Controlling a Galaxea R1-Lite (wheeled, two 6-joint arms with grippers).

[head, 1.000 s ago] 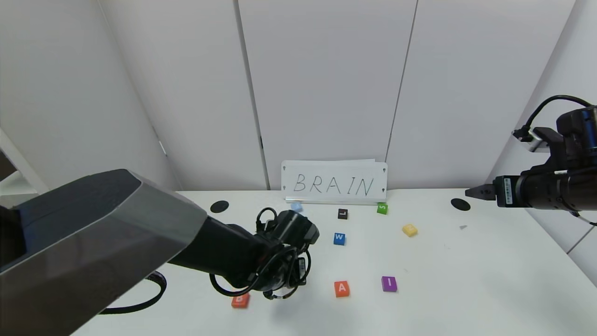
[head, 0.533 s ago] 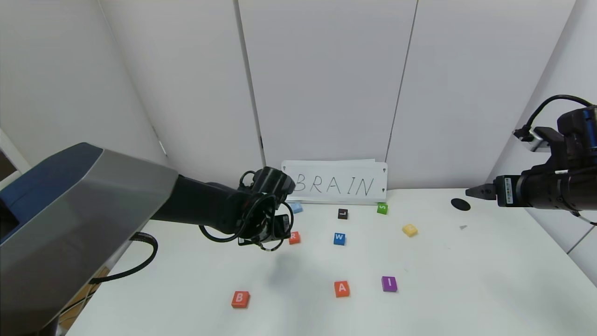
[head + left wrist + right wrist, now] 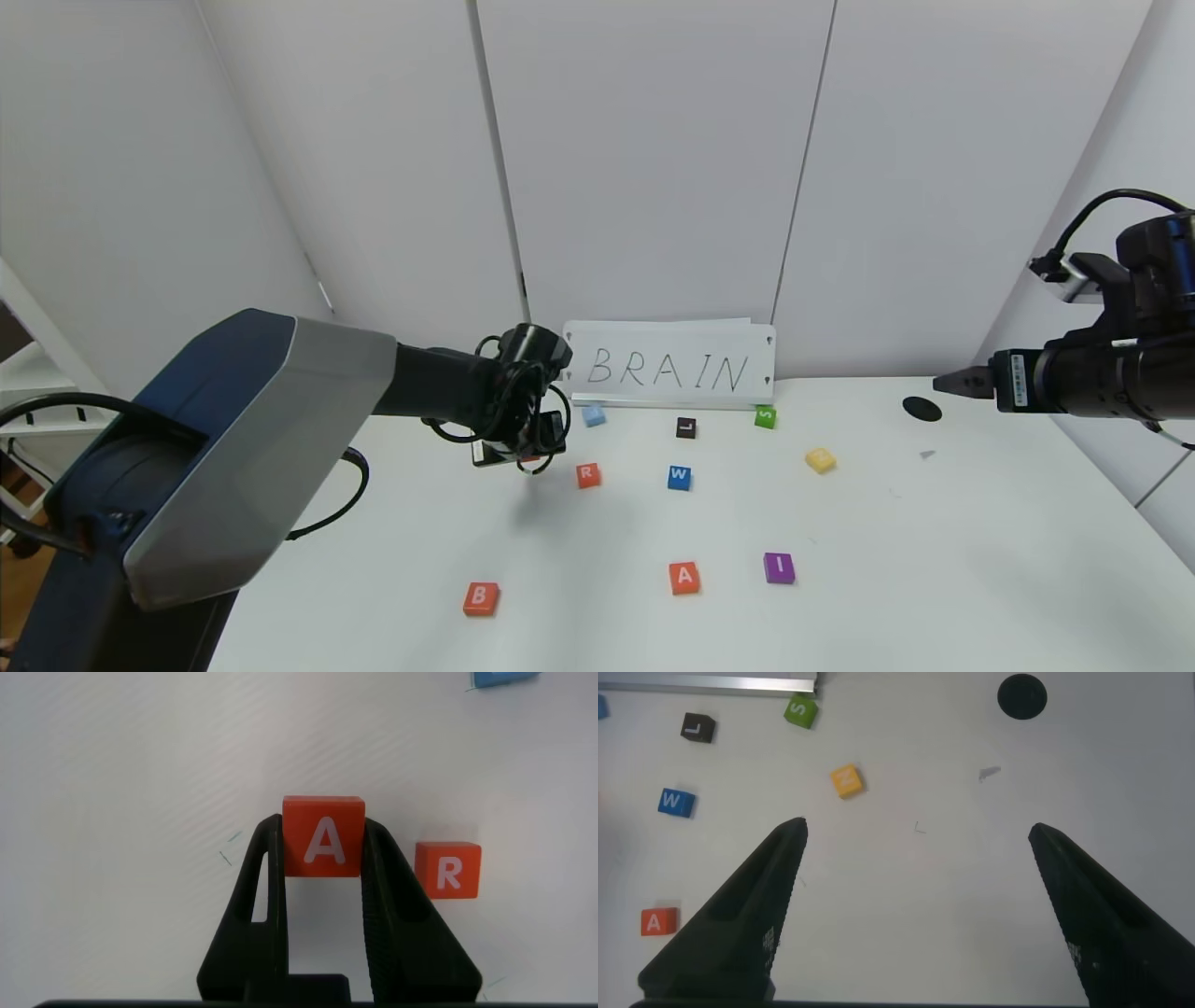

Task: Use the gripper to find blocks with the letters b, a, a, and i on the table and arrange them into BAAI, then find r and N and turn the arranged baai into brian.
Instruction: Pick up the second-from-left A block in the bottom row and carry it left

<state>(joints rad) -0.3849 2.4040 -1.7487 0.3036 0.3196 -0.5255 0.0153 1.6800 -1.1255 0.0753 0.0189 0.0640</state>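
My left gripper [image 3: 525, 457] hovers over the back left of the table [image 3: 934, 579], shut on an orange-red A block [image 3: 323, 836] pinched between its two fingers. The orange-red r tile [image 3: 587, 475] lies just beside it, apart from the fingers, and shows again in the left wrist view [image 3: 448, 870]. Near the front edge lie an orange-red B [image 3: 481, 598], a second A [image 3: 683, 578] and a purple I [image 3: 779, 567]. The yellow N tile [image 3: 820, 459] sits at the back right. My right gripper [image 3: 948, 384] hangs open, high at the far right, with nothing between its fingers.
A white card reading BRAIN [image 3: 668, 366] stands at the table's back edge. In front of it lie a light blue tile [image 3: 593, 415], a dark L tile [image 3: 685, 427], a green S tile [image 3: 765, 417] and a blue W tile [image 3: 679, 477]. A black hole [image 3: 921, 408] is at the back right.
My left arm has swung from the front, near the B tile, back toward the card, still shut. The R tile has come into view. The right arm has not moved.
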